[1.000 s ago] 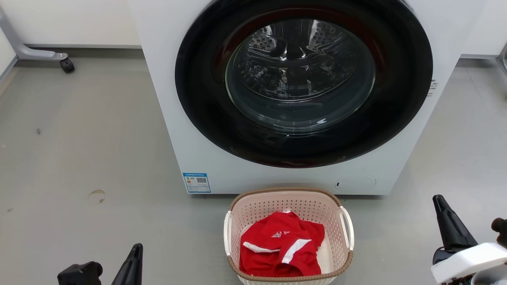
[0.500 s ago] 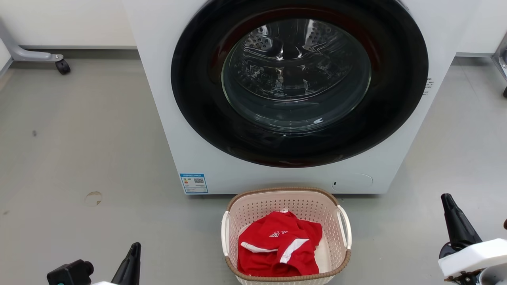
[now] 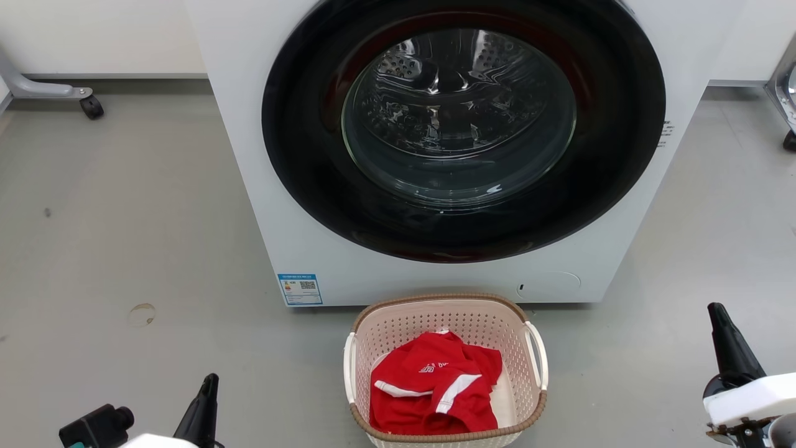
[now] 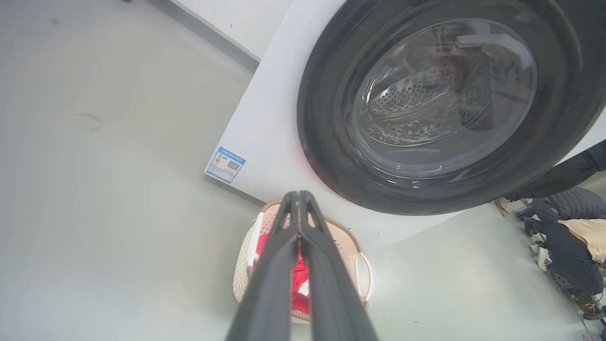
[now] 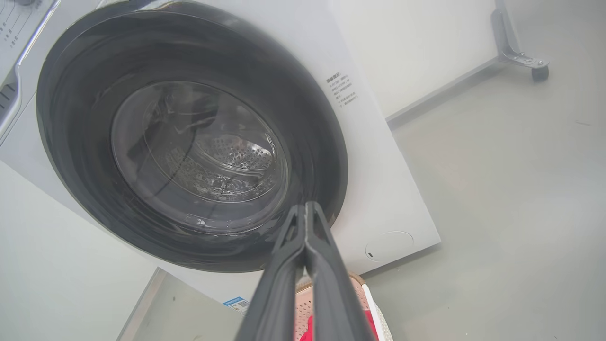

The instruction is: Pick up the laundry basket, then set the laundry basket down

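Note:
The laundry basket (image 3: 398,330) stands on the grey floor just in front of the washer, cream with a brown rim and white side handles, holding a red and white shirt (image 3: 435,389). My left gripper (image 3: 208,382) sits low at the left, shut and empty, well clear of the basket. At the lower right my right gripper (image 3: 717,311) is also shut with nothing in it. In the left wrist view the shut left gripper (image 4: 298,194) points over the basket (image 4: 244,265). The right gripper (image 5: 307,206) points at the washer door, the basket (image 5: 303,308) peeking below.
A white front-loading washer (image 3: 261,205) with a big dark round door (image 3: 463,130) stands close behind the basket. Wheeled stand legs sit at the far left (image 3: 87,102) and far right (image 3: 786,134). A person (image 4: 568,232) crouches at the right in the left wrist view.
The whole head view has drifted a little left, so the camera has moved. In it the right gripper sits further right.

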Robot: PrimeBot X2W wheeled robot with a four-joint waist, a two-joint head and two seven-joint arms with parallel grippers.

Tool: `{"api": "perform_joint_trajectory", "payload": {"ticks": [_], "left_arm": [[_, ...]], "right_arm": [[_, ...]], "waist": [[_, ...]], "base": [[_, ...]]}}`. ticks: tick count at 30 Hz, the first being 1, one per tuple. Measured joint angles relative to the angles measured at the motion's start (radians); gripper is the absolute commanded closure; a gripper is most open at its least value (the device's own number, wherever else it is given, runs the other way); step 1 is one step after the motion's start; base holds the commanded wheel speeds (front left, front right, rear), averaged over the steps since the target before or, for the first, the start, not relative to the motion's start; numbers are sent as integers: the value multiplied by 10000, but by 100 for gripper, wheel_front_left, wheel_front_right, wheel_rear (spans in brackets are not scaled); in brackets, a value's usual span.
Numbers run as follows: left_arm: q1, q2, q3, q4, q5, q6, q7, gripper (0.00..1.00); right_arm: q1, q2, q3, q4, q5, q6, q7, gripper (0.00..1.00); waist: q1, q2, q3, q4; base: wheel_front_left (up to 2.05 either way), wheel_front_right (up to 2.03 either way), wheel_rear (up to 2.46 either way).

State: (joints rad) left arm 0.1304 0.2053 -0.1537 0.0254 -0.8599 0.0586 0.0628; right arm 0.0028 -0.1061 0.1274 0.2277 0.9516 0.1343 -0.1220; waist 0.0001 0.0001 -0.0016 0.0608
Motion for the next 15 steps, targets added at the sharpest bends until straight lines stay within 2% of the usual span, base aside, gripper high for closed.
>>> {"api": "perform_joint_trajectory", "payload": {"ticks": [15], "left_arm": [[-399,-276,383,453,-1507,-372,69,100]], "right_arm": [[-27,142,-470,115,1292,-2,431,100]], "waist": [[0,0,10,-119]], "base": [[0,0,0]]}}
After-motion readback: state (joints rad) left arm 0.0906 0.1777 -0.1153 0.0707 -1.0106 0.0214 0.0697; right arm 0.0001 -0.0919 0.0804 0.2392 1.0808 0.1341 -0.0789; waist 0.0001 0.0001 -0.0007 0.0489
